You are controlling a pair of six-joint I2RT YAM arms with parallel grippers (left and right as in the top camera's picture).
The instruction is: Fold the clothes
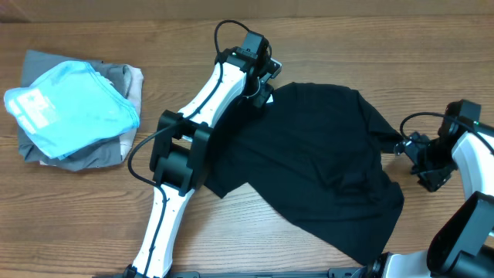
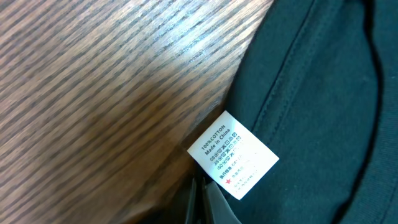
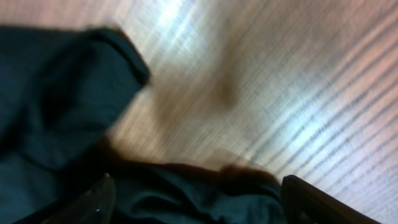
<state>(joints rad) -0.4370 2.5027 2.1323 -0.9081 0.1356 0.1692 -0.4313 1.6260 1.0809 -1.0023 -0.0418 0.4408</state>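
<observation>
While left arm (image 1: pixel 207 104) overlaps black T-shirt (image 1: pixel 316 162), blue garment (image 1: pixel 73 104) apart.

Probably a robotics lab: two robot arms (image 1: pixel 208 93) at a wood-grain table (image 1: pixel 69 224)

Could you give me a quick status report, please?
Plain black soft T-shirt rumpled, unfolded. Right gripper open at its edge; left gripper at white neck tag, grip unclear. Nothing obstructing.
</observation>
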